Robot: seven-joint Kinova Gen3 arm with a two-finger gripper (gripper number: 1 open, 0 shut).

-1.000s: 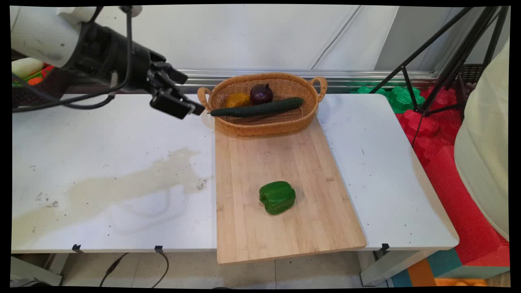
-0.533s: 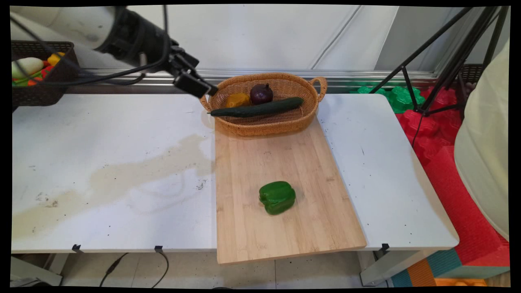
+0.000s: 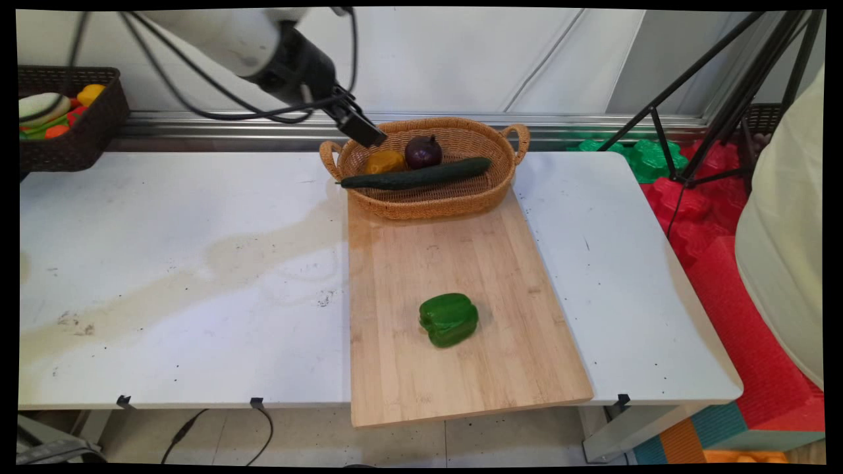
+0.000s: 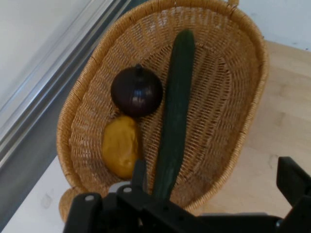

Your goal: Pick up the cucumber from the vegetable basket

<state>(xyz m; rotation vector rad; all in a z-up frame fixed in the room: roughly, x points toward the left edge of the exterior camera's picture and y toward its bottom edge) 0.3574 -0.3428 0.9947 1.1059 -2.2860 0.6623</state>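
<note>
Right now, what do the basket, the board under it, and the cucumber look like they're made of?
Basket: woven wicker or rattan, matte tan; the tight weave shows clearly in the hand view, the looped handles in the main view.
Board: light wood, probably bamboo, smooth; parallel glued strips and grain are visible.
Cucumber: dark green, even soft sheen, very uniform skin; possibly a plastic replica, though a real one can't be ruled out.

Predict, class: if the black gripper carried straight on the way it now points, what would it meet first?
Probably the long dark green cucumber lying in the woven wicker basket; the gripper, fingers open, points along it. Depth is unclear, so the basket's near rim might come first.
</note>
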